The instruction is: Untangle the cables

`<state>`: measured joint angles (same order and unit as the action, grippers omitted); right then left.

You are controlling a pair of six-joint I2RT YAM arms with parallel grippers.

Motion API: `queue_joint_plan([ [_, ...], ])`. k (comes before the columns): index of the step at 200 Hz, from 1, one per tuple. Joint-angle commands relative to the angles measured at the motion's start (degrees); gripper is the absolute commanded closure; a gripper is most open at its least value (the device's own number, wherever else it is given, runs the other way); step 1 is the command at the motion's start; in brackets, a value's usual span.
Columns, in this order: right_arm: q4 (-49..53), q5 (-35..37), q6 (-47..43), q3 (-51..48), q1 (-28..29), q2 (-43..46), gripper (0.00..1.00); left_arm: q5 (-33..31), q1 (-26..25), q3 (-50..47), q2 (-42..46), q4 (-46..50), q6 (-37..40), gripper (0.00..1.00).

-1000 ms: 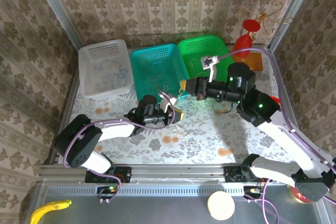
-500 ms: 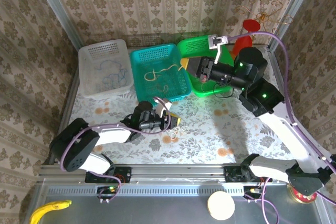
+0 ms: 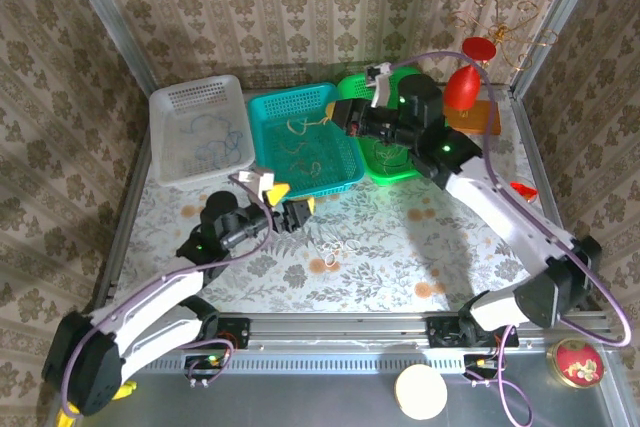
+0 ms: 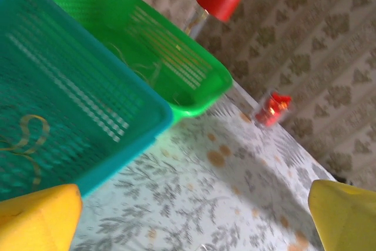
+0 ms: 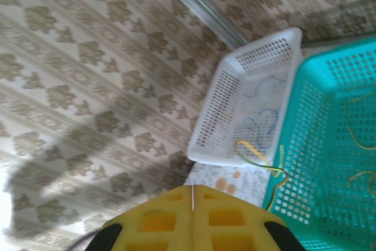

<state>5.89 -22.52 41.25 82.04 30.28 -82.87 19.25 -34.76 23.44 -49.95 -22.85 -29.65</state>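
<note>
My right gripper [image 3: 341, 114] hangs over the back of the teal basket [image 3: 335, 175], shut on a brown-yellow cable [image 3: 300, 126] that trails to its left. In the right wrist view the pads [image 5: 170, 218] press together and that cable [image 5: 259, 156] curls over the teal basket's rim [image 5: 288, 163]. My left gripper [image 3: 288, 201] stands open well above the table in front of the teal basket, nothing between its yellow fingertips [image 4: 38, 218]. A small tangle of pale cables [image 3: 333, 248] lies on the cloth to its right. Blue cables [image 3: 207, 133] lie in the white basket [image 3: 170, 107].
A green basket [image 3: 352, 87] stands right of the teal one, with a red goblet [image 3: 468, 79] and an orange pad [image 3: 485, 117] behind it. More brown-yellow cables [image 3: 312, 163] lie in the teal basket. A small red object [image 3: 522, 190] sits near the right wall.
My left gripper opened and rose to the left, leaving the pale tangle on the cloth. My right gripper carried its cable toward the back of the teal basket.
</note>
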Motion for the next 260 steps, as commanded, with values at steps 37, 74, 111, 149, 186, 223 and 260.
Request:
queue_joint_plan([
  [37,-4.0,0.5,-1.1,7.2,-0.7,-16.3,1.00,-0.4,10.7,5.4,6.1,13.7,-6.6,0.00],
  [74,-3.4,-1.4,-1.4,15.2,-0.7,-28.4,1.00,0.3,11.2,6.4,5.1,13.4,-6.7,0.00],
  [111,0.4,-1.3,-3.3,25.7,-1.1,-39.4,0.91,0.3,11.3,6.4,3.4,12.4,-7.6,0.00],
  [149,3.0,-0.8,-4.2,31.7,-2.4,-42.9,0.51,0.4,11.2,6.9,2.4,11.6,-8.2,0.00],
  [186,4.5,-2.0,-6.8,28.6,-2.6,-36.7,0.50,0.8,11.2,7.5,1.9,11.7,-8.4,0.00],
  [223,0.9,-2.9,-6.9,15.8,-2.6,-25.8,0.50,1.6,11.1,7.5,1.3,11.6,-8.2,0.00],
  [260,-3.4,-2.8,-6.1,-0.8,-2.6,-13.5,0.49,2.0,9.5,7.5,-0.5,11.9,-7.6,0.00],
])
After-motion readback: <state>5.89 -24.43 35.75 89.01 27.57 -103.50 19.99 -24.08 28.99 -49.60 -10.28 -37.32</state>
